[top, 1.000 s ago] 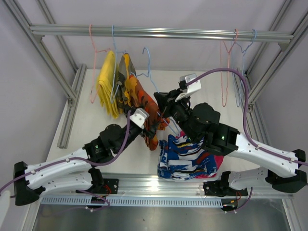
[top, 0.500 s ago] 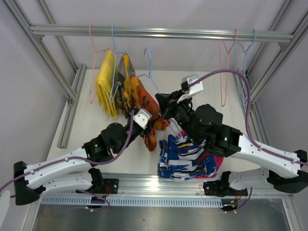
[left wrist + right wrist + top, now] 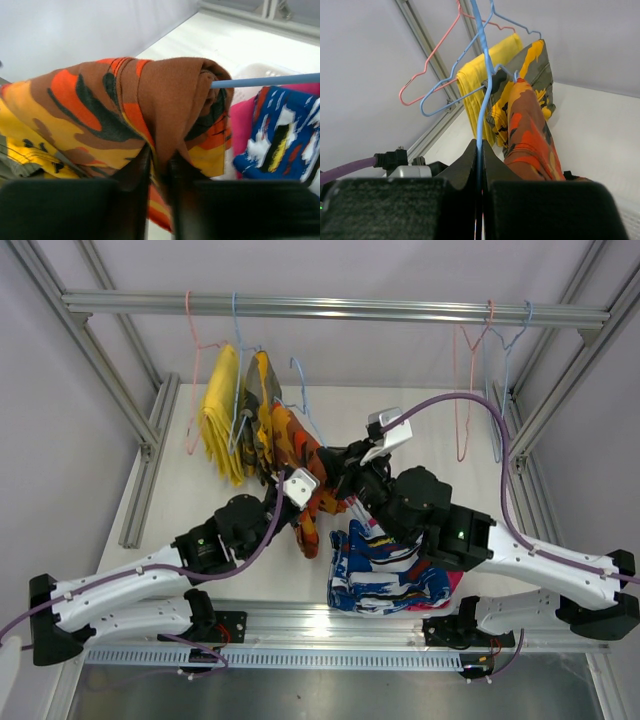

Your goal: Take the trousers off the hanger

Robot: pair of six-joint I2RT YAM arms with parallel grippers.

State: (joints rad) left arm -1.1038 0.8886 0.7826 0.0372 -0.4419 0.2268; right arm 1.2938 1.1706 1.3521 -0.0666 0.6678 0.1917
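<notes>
The orange camouflage trousers (image 3: 300,455) hang folded over a light-blue hanger (image 3: 298,375). My left gripper (image 3: 308,505) is below them, its jaws pinched on a fold of that cloth (image 3: 100,110); in the left wrist view the left gripper (image 3: 159,157) has brown fabric between its fingers. The right gripper (image 3: 340,465) is shut on the hanger's blue wire (image 3: 482,75), which runs up from the right gripper (image 3: 480,147). Yellow trousers (image 3: 222,415) and olive-yellow camouflage trousers (image 3: 262,375) hang further left. Blue patterned trousers (image 3: 385,570) lie over pink ones (image 3: 455,585) on the table.
A metal rail (image 3: 340,308) spans the back and carries the hangers. A pink hanger (image 3: 193,350) hangs at its left. A bare pink hanger (image 3: 463,390) and a blue one (image 3: 510,350) hang at its right. Frame posts (image 3: 140,430) flank the table.
The left gripper has gone from open to closed on the orange camouflage trousers. The right arm has shifted left with the blue hanger, and the cloth has bunched between the two grippers.
</notes>
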